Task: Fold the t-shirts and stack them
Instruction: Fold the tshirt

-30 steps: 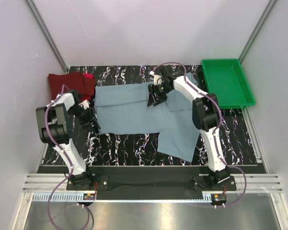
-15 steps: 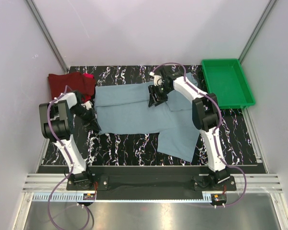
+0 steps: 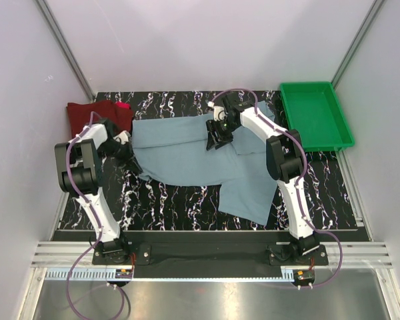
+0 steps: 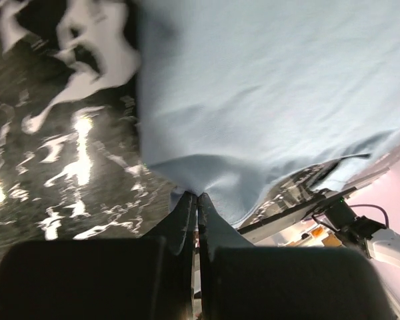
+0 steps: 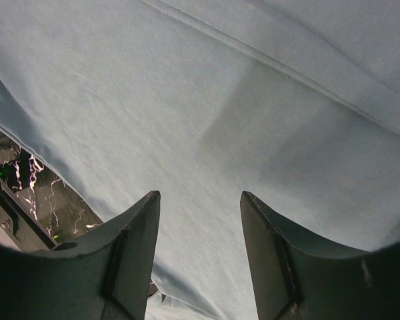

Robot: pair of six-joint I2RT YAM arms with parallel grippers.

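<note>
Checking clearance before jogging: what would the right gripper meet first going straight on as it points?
Most likely the grey-blue t-shirt, which fills the wrist view ahead of the open right gripper; the gap is unclear.

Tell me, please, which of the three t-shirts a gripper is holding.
The large grey-blue t-shirt, lying spread out: the left gripper is shut on its edge. The maroon t-shirt and the red t-shirt sit folded at the far left, in no gripper.

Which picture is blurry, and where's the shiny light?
Left wrist view: glare on the table, blurry top left; left gripper just dark. Right wrist view: faint shadow on the shirt. Top view: sharp, evenly lit.
</note>
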